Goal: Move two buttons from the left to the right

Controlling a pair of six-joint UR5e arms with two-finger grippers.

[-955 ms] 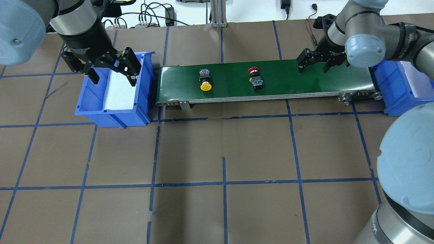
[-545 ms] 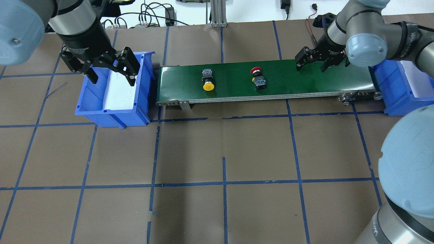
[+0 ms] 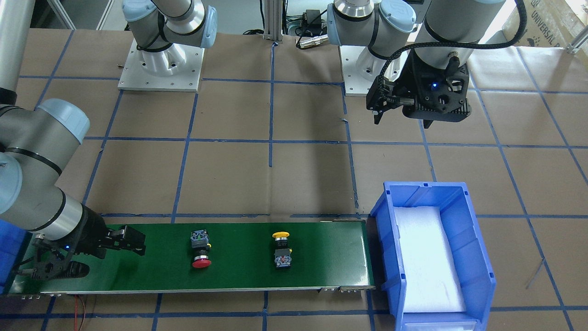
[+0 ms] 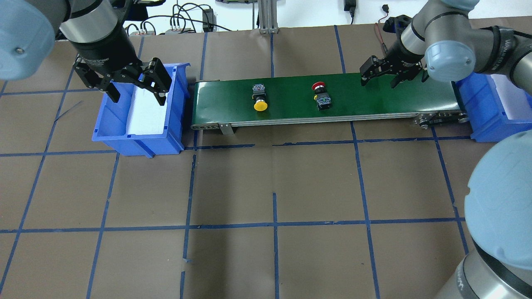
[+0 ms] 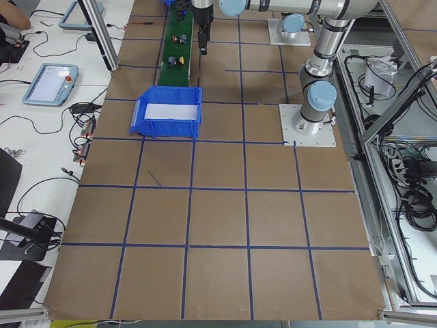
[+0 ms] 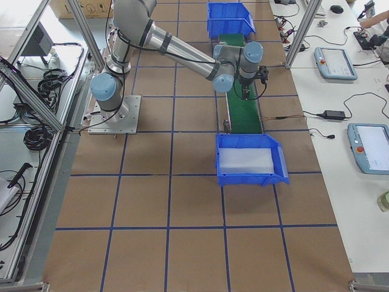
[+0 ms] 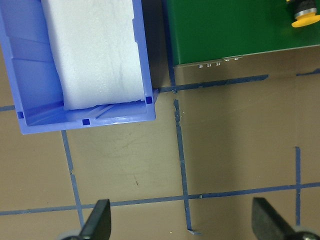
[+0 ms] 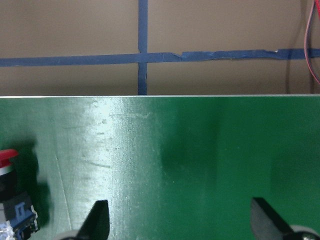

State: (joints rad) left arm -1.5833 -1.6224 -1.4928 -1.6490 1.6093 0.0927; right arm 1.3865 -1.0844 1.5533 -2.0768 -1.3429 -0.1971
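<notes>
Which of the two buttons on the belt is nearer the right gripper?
The red-capped button. It lies on the belt between the yellow-capped button and the open right gripper, so the yellow one is farther off.

You can read "UNIVERSAL" printed on the cardboard box point(image 3: 556, 18) at 1 o'clock in the front-facing view; its following word is cut off.

On my surface point(image 4: 274, 178), toward its far edge, the conveyor belt point(image 4: 374, 99) runs left to right between the left bin point(image 4: 108, 124) and the right bin point(image 4: 482, 112). The left-hand button point(image 4: 259, 97) and the right-hand button point(image 4: 321, 95) lie on it, apart. My right claw point(image 4: 379, 83) hangs over the belt to their right. My left claw point(image 4: 139, 99) hangs near the left bin.
</notes>
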